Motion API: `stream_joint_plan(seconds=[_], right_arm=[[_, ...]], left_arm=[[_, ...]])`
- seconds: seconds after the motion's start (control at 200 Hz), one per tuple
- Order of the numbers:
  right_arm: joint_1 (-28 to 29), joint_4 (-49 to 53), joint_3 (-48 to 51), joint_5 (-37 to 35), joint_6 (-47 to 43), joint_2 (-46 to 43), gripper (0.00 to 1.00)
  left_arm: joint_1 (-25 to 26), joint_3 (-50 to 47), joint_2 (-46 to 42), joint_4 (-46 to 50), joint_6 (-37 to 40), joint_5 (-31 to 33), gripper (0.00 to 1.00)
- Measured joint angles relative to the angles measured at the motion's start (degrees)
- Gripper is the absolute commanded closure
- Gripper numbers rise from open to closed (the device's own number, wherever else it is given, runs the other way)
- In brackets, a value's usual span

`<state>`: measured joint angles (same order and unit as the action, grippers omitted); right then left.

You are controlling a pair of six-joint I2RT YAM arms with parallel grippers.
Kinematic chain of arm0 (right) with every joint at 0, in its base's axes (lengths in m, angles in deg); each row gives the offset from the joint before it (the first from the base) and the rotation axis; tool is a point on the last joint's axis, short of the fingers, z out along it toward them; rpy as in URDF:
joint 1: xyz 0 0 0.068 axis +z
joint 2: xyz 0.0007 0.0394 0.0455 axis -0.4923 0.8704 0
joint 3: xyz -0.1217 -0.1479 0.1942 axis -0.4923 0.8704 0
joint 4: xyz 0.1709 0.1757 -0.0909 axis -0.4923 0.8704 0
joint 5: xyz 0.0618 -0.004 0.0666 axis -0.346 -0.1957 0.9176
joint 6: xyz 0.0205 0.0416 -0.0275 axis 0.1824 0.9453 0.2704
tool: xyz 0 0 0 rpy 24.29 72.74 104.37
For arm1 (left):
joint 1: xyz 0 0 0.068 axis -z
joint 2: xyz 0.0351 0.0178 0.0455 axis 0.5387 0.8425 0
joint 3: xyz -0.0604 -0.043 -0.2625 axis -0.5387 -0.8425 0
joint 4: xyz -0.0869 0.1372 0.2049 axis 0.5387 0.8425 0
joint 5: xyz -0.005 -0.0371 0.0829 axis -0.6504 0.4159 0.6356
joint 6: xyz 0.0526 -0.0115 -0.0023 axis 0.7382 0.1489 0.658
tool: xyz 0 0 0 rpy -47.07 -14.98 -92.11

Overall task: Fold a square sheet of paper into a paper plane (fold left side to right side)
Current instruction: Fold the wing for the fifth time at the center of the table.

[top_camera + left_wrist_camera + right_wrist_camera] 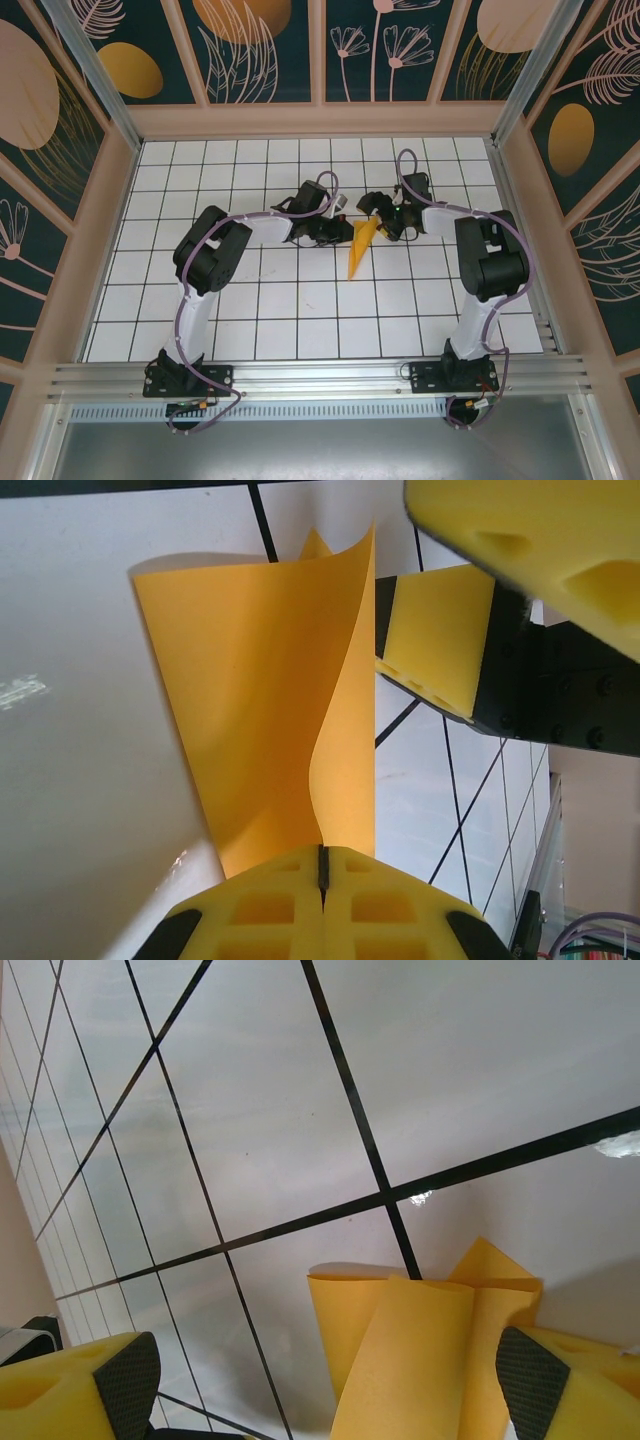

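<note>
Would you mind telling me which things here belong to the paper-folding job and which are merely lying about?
Job: folded orange-yellow paper; left gripper, shut on it; right gripper, open astride it.
Surroundings only: white tiled table; patterned wall panels; aluminium rail.

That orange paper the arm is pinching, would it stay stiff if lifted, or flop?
Probably floppy: the paper curls in a wave above the left gripper pinching it. Its thin edge suggests little weight; a nudge may slide it.
</note>
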<state>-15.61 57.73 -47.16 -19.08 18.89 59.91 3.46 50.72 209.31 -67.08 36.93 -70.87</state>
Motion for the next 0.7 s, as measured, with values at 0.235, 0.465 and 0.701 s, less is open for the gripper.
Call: stream_joint_plan(seconds=[0.235, 0.465, 0.701], right_arm=[[0.15, 1.92, -1.25, -0.35, -0.46, 0.61, 0.10], [0.59, 4.37, -2.93, -1.07, -1.49, 1.31, 0.10], [0.81, 4.59, -3.02, -1.51, -1.73, 1.38, 0.10]], left_arm=[[0.00, 1.49, 0.02, 1.73, 1.64, 0.96, 1.00], [0.00, 2.89, 0.44, 3.06, 2.78, 1.14, 1.00], [0.00, 2.99, 1.97, 4.33, 3.26, 2.36, 1.00]])
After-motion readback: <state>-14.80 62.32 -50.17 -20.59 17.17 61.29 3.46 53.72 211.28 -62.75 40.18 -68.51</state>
